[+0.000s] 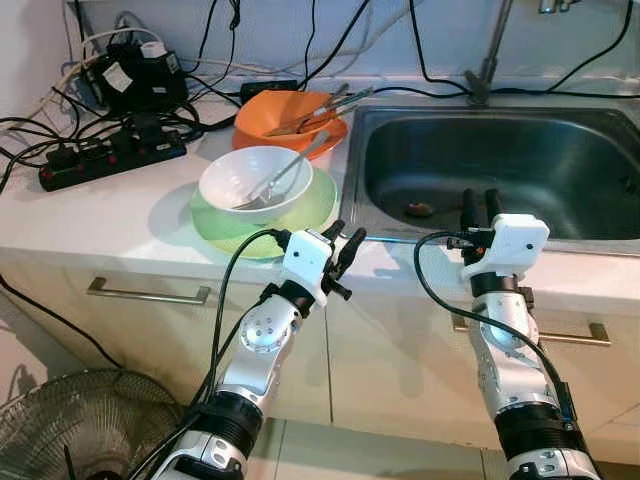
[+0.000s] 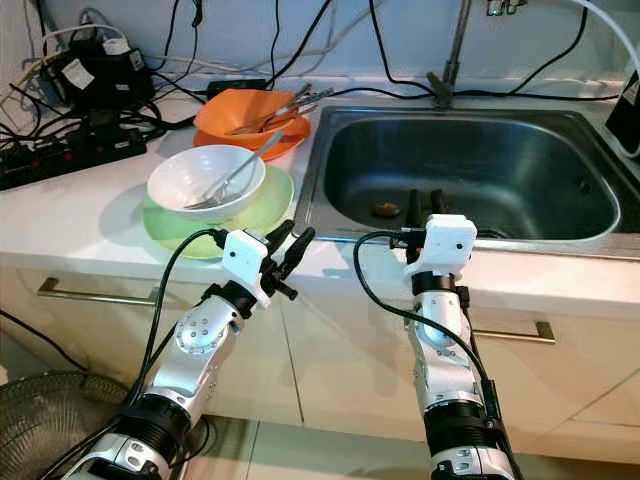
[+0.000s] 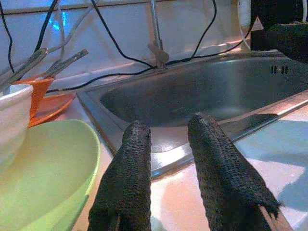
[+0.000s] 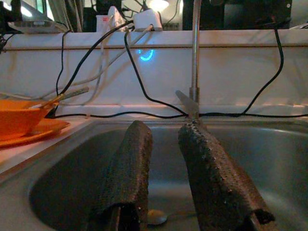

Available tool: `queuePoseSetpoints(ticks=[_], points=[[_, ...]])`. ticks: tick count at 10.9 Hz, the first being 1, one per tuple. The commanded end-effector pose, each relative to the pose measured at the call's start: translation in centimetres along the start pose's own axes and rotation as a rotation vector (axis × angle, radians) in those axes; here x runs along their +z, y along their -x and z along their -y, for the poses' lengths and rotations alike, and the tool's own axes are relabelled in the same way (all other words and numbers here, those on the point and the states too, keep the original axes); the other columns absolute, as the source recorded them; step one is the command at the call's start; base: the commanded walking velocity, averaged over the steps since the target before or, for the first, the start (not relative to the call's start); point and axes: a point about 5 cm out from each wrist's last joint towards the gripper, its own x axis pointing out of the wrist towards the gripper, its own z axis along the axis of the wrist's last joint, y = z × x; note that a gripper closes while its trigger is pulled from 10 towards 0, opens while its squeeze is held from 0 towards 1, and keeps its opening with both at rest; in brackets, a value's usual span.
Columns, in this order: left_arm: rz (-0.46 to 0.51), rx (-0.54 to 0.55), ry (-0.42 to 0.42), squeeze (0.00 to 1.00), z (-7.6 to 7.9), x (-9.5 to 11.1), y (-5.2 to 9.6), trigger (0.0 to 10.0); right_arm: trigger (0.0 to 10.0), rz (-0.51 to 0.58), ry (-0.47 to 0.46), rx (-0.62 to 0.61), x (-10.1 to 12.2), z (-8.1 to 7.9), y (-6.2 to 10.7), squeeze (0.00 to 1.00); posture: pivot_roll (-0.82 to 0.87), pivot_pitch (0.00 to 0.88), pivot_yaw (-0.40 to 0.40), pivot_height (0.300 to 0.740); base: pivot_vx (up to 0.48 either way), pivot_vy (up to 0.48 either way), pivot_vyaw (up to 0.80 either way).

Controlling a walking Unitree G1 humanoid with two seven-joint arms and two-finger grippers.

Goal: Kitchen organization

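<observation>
Both end effectors [image 1: 345,247] [image 1: 479,204] gape empty; faucet [image 1: 492,45] top is cut off.

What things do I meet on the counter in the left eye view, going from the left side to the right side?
Black power strip → white bowl holding a fork, stacked on a green plate → steel sink. The orange bowl overlaps these from behind, so I leave it out.
</observation>
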Motion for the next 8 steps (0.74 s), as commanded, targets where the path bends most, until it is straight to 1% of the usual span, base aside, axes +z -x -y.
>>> queuePoseSetpoints(ticks=[1, 5, 6, 7, 8], points=[[-0.015, 0.008, -0.004, 0.00, -0.2, -0.2, 0.2, 10.0, 10.0, 0.024, 0.003, 0.007, 0.5, -0.2, -0.3, 0.00, 0.01, 0.044, 0.100, 0.740, 0.000, 0.000, 0.00], [-0.015, 0.008, -0.004, 0.00, -0.2, -0.2, 0.2, 10.0, 10.0, 0.024, 0.003, 0.007, 0.5, -0.2, -0.3, 0.00, 0.01, 0.044, 0.100, 0.740, 0.000, 0.000, 0.00], [0.103, 0.041, -0.071, 0.00, -1.6, 3.1, -1.5, 10.0, 10.0, -0.050, -0.028, 0.031, -0.7, -2.5, 1.6, 0.00, 0.01, 0.047, 0.103, 0.740, 0.000, 0.000, 0.00], [0.150, 0.050, -0.092, 0.00, -1.9, 4.4, -2.1, 10.0, 10.0, -0.076, -0.047, 0.041, -1.2, -3.5, 2.2, 0.00, 0.01, 0.047, 0.103, 0.740, 0.000, 0.000, 0.00], [0.124, 0.042, -0.071, 0.00, -1.4, 3.2, -1.5, 10.0, 10.0, -0.076, -0.048, 0.040, -1.2, -3.5, 2.1, 0.00, 0.01, 0.048, 0.104, 0.740, 0.000, 0.000, 0.00]])
